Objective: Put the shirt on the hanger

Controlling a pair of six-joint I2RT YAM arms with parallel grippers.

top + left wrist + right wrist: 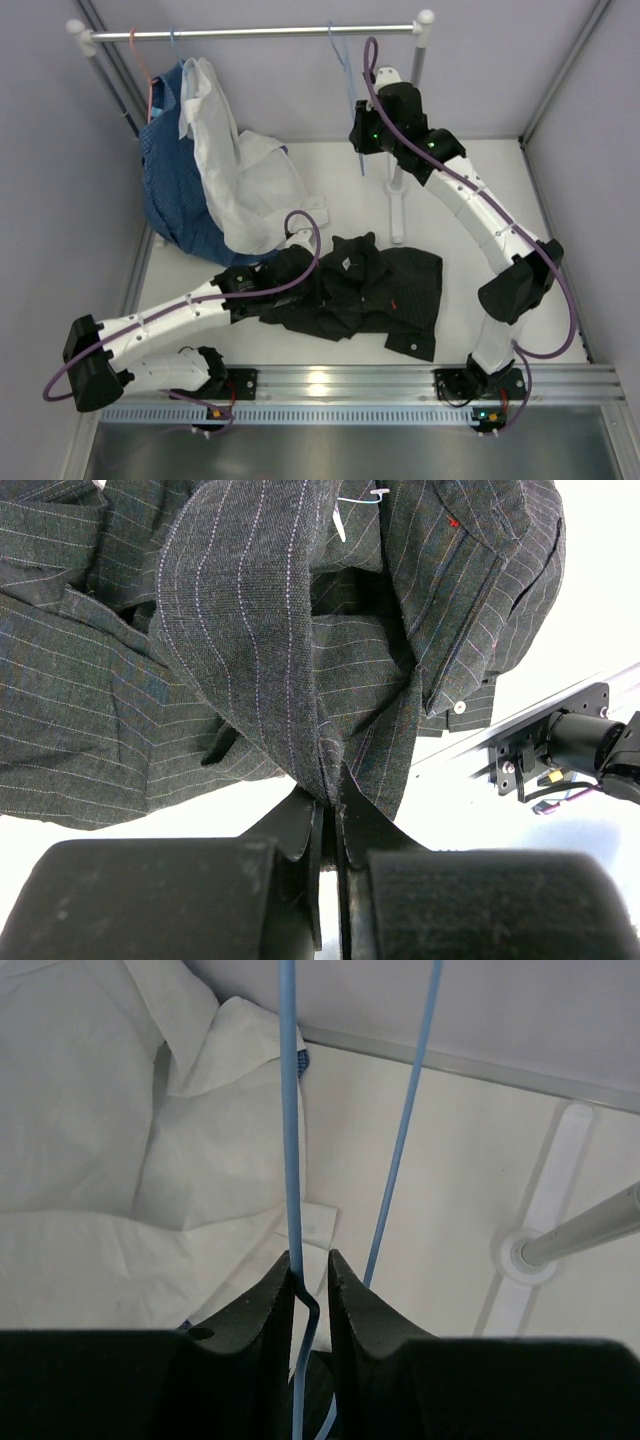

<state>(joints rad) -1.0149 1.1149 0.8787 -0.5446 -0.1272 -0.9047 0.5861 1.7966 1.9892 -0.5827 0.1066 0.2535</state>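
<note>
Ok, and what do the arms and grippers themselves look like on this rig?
The left arm and right arm both have white links joined by bulky black joint housings, each with a purple cable looping along it. Small green lights glow on the right arm's upper housings. The left gripper and right gripper are matte black with tapered, wedge-shaped fingers.

We are in a robotics lab cell: a white tabletop [545, 175] walled by grey panels [40, 150], left arm [160, 320] and right arm [480, 215] bolted to an aluminium rail [340, 378] at its near edge, clothes rail [260, 32] along the far edge.
</note>
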